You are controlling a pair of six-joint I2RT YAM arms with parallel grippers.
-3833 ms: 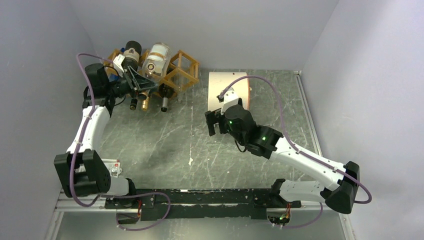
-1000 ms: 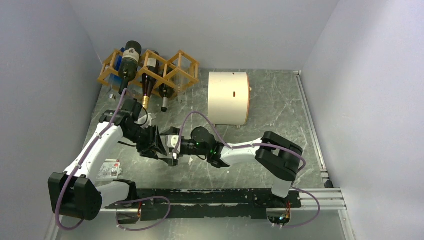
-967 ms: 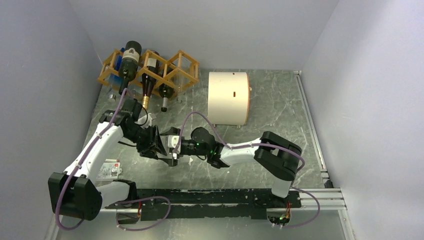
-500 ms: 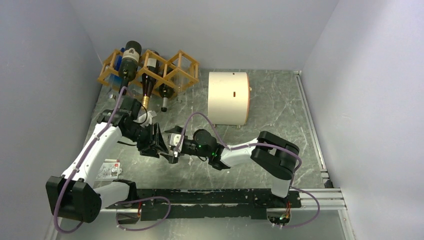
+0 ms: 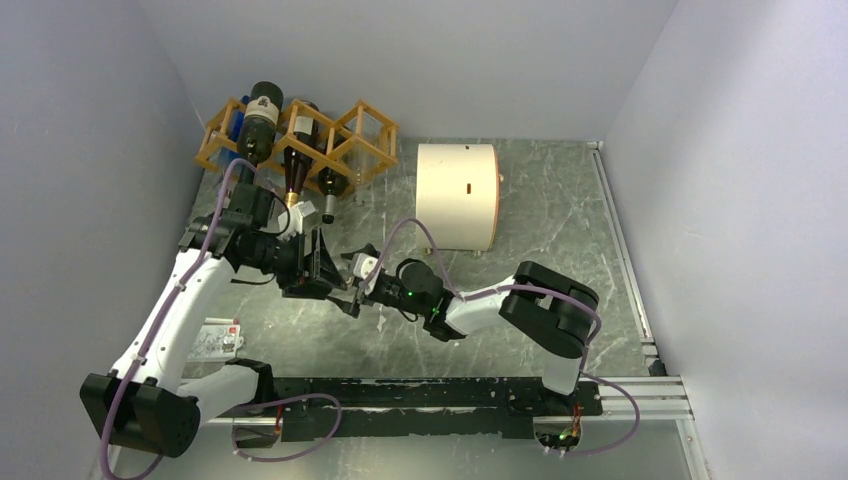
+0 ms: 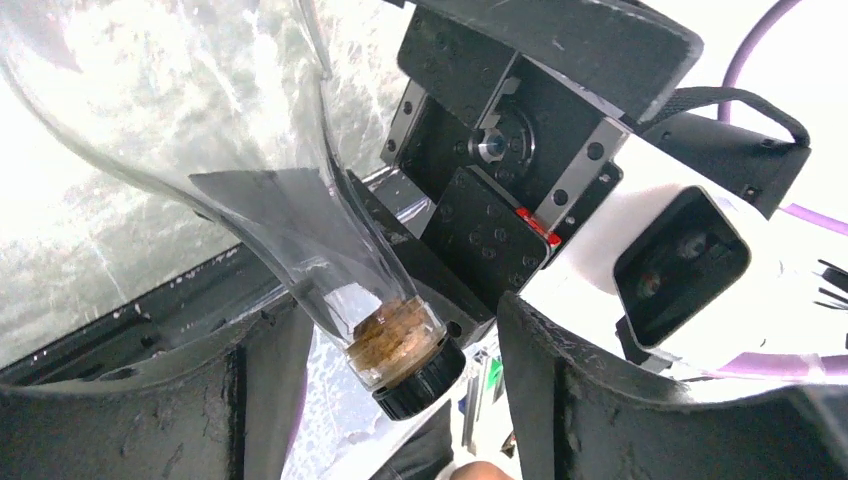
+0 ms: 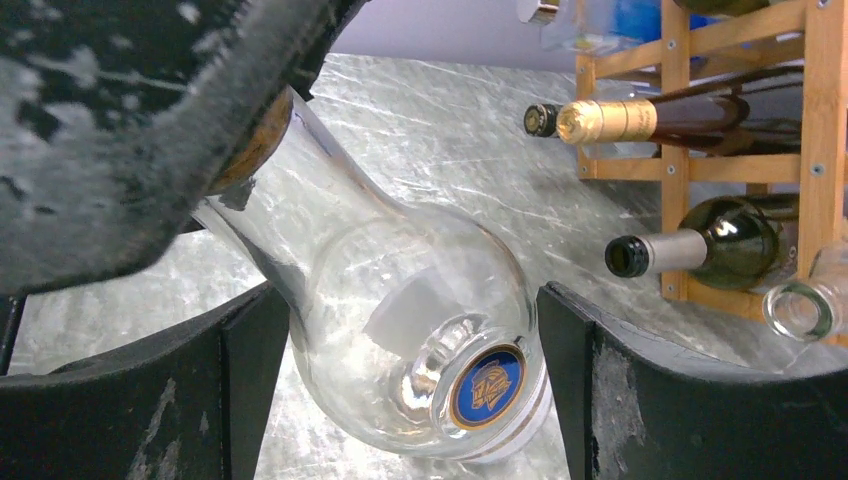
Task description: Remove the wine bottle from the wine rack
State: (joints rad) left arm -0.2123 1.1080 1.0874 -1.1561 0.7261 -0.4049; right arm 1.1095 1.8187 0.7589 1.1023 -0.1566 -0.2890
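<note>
Wine bottle [image 7: 430, 350] sits clamped in right gripper [image 7: 413, 300]. Left gripper [image 6: 400, 325] gapes around its neck; wine rack [image 7: 815, 120] at 11 o'clock.

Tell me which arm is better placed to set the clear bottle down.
Right, probably: the right claw grips the clear bottle by its wide body, while the left claw stands apart from the neck.

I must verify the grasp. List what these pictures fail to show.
- Top view: the clear round-bodied glass bottle, transparent and small between left hand and right hand.
- Right wrist view: its neck, behind the left hand.
- Left wrist view: its body, cut by the frame edge; whether the left hand clamps the neck.
</note>
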